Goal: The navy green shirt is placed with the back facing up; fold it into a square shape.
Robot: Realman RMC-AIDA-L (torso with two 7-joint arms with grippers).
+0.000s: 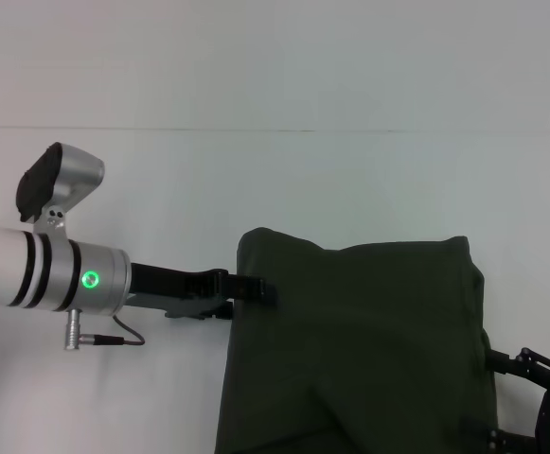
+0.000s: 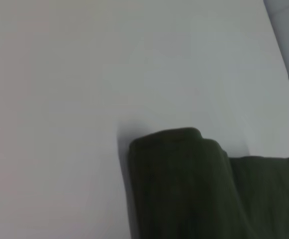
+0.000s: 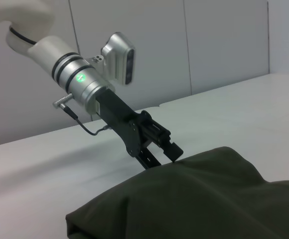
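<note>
Two arms in view, one at work. Navy green shirt (image 1: 360,350) lying on the white desk (image 1: 275,180), already doubled into a thick, roughly rectangular bundle with rounded, puffy far corners, running out of the head view at its near edge. Left gripper (image 1: 256,287) reaching in level from the shirt's left side, fingers (image 3: 173,150) at the left edge close to the far-left corner, one above the cloth, the other seemingly slipped under the hem; fingers wide apart, straddling that edge, though actual contact not plain to see. Probably placed so to lift or drag the side flap across toward the shirt's middle, or to square up the edge. Left wrist view showing only the rounded far-left corner of the shirt and bare desk beyond it, own fingers out of frame. Right gripper (image 1: 540,397) low beside the shirt's right edge near the nearer corner, apparently parked; its fingers wide apart. Judged well along: bundle compact, but corners bulging and outline not yet a clean square. Desk smooth, matte white, giving the knit little grip, so the bundle likely to slide if tugged sideways without being held down. Beyond the shirt's far side, a faint seam across the desk; behind the left arm, plain pale wall panels with vertical joints.
</note>
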